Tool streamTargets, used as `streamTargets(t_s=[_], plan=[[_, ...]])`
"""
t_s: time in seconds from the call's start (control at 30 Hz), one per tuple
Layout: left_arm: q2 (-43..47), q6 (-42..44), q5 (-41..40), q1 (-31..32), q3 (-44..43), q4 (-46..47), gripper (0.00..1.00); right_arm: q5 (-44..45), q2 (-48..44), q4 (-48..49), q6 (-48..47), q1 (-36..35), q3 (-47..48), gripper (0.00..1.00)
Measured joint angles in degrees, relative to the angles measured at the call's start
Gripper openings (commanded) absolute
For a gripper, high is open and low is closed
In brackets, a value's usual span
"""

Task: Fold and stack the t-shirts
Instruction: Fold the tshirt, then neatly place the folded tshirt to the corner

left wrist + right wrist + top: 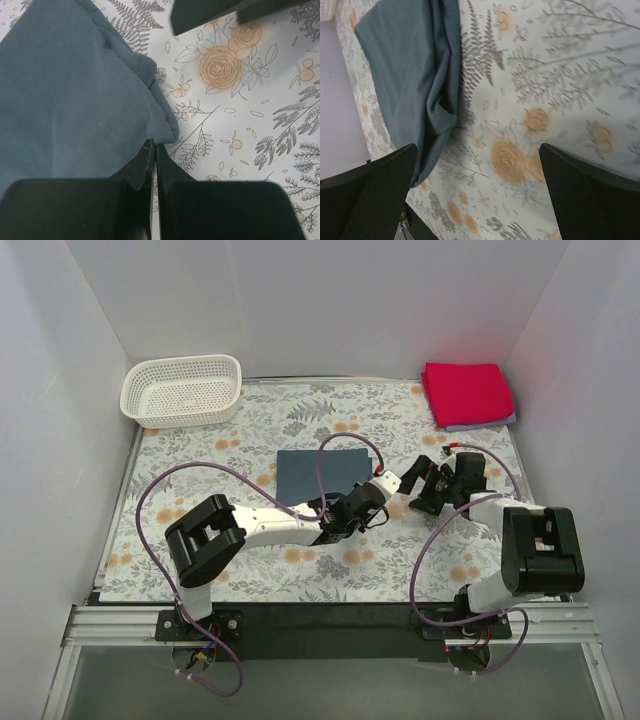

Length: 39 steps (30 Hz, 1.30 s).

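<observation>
Folded slate blue-grey cloth t-shirt (318,472) lies centred on the floral bench (250,430), long axis parallel to the far edge. Left gripper (152,155) is pressed together, perhaps nipping a shirt corner; right gripper (477,150) is spread apart.

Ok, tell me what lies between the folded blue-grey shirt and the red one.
Only bare floral table cover, in the top view, between the blue-grey shirt and the red shirt; a purple cable arcs by the blue-grey one's right edge.

We see a table (300,420) printed with grey ferns and orange roses. At its far left corner a white lattice basket (182,390) sits upright. White walls (330,300) enclose the table on three sides, and a metal rail (90,625) runs along its near edge.
</observation>
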<state>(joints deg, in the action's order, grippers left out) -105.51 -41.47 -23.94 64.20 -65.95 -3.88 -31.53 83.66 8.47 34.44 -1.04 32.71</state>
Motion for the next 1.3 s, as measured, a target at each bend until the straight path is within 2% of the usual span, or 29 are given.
streamTargets(t_s=[0.27, 0.53, 0.8, 0.9, 0.93, 1.0, 1.03, 1.07, 1.1, 1.17, 1.3], plan=[[0.63, -1.01, 0.39, -0.46, 0.63, 1.05, 0.0, -1.53, 13.25, 10.67, 9.25, -8.5, 8.2, 0.98], [1.73, -2.23, 0.44, -0.46, 2.19, 3.52, 0.0, -2.56, 20.11, 18.78, 16.41, -15.89, 11.67, 0.9], [2.84, -4.55, 1.68, -0.68, 3.8, 6.14, 0.0, -3.32, 24.02, 20.63, 17.31, -18.16, 13.97, 0.64], [2.84, -5.75, 2.4, -0.7, 3.8, 6.84, 0.02, -3.56, 26.03, 20.52, 16.11, -18.67, 15.26, 0.44], [2.84, -6.21, 2.51, -0.7, 3.8, 7.1, 0.06, -3.87, 26.88, 20.61, 15.63, -18.78, 15.56, 0.32], [2.84, -7.1, 2.73, -0.72, 3.8, 7.37, 0.14, -3.65, 28.0, 20.04, 14.34, -19.04, 15.93, 0.21], [2.84, -7.67, 2.84, -0.72, 3.8, 7.39, 0.24, -3.93, 28.39, 19.85, 13.68, -19.02, 15.93, 0.1], [2.84, -8.22, 3.13, -0.72, 3.8, 7.5, 0.29, -3.74, 28.5, 19.56, 12.79, -19.08, 15.93, 0.05], [2.84, -9.05, 3.37, -0.72, 3.8, 7.82, 0.35, -3.58, 28.5, 19.21, 11.96, -19.12, 15.93, 0.01], [3.02, -10.69, 3.78, -0.81, 3.85, 8.44, 0.54, -3.45, 28.37, 17.94, 9.62, -19.26, 16.52, 0.01], [6.01, -14.51, 6.16, -2.19, 5.4, 7.82, 0.72, -1.7, 28.28, 10.25, 1.77, -19.65, 21.44, 0.01]])
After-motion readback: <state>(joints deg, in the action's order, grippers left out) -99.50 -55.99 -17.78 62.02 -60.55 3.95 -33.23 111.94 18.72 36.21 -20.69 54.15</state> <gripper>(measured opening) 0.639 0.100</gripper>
